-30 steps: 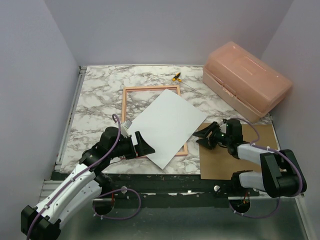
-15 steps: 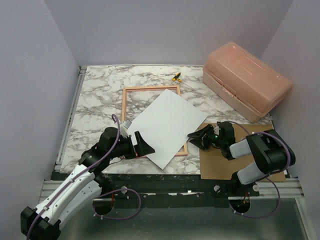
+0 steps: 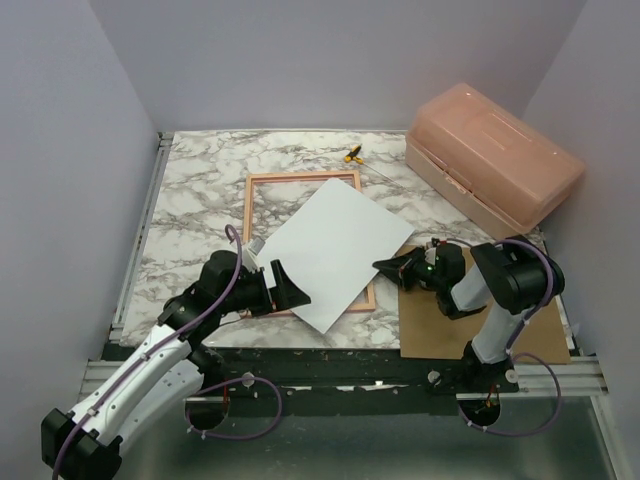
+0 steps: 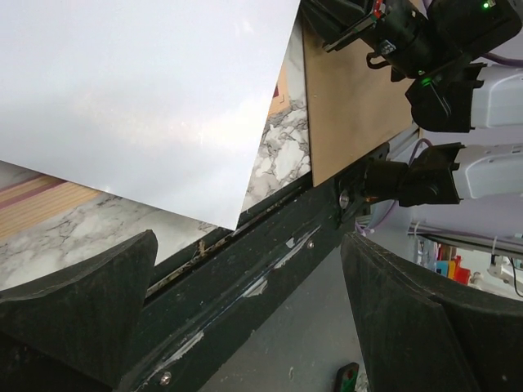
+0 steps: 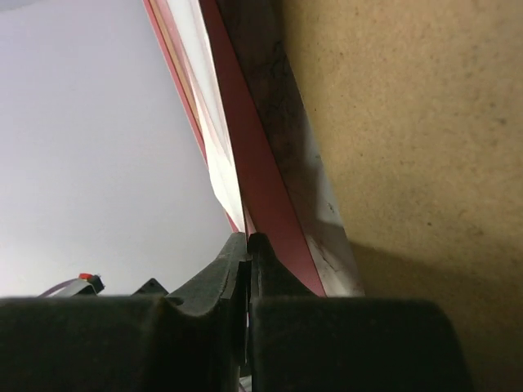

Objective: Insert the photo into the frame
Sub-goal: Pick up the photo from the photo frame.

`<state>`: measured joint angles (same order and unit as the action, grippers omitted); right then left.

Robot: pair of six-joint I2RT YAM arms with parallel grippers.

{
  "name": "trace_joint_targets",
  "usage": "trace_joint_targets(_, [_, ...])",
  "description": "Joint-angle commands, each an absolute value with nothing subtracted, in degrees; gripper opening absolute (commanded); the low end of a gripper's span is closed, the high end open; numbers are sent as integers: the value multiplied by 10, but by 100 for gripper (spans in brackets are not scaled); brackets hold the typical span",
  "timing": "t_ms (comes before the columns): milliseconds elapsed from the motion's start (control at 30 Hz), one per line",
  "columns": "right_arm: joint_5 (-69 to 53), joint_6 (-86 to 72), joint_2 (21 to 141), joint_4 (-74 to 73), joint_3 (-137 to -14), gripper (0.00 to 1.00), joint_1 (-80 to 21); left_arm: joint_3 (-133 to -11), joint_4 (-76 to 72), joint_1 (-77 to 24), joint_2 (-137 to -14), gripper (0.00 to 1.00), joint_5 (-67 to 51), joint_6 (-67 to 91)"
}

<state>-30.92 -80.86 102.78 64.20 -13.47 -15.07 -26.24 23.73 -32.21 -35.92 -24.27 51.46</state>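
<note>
The photo (image 3: 335,250) lies white side up, skewed across the frame (image 3: 300,178), and overhangs its right and near rims. My right gripper (image 3: 384,268) is at the photo's right edge. In the right wrist view its jaws (image 5: 248,238) are pressed together where the white photo (image 5: 214,155) and the red frame rim (image 5: 257,163) run into them, so they look shut on the photo's edge. My left gripper (image 3: 290,290) sits by the photo's near-left edge. Its jaws (image 4: 270,327) stand wide open with nothing between them, just short of the photo (image 4: 147,98).
A brown backing board (image 3: 450,330) lies under my right arm at the near right. A salmon plastic box (image 3: 495,170) stands at the back right. A small yellow-handled tool (image 3: 352,154) lies behind the frame. The black table rail (image 4: 245,261) runs under my left gripper.
My right gripper has slid left from over the backing board to the photo's right edge, and its jaws have closed. The left arm and the photo have stayed put.
</note>
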Motion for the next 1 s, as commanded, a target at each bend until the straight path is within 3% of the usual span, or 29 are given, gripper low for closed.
trace_joint_targets(0, [-316,-821,1015,647,-130,2,-156,-291,254,-317,-360,97,-237,499])
trace_joint_targets(333, [-288,-678,798,283,-231,0,-155,-316,292,-318,-367,97,-198,481])
trace_joint_targets(533, [-206,-559,651,-25,-371,0,-155,-345,321,-320,-415,94,-162,452])
trace_joint_targets(767, [-113,-491,563,-236,-543,0,-154,-398,328,-359,-524,87,-96,427])
trace_joint_targets(967, [-52,-453,547,-339,-675,0,-155,-437,287,-401,-640,67,-82,422])
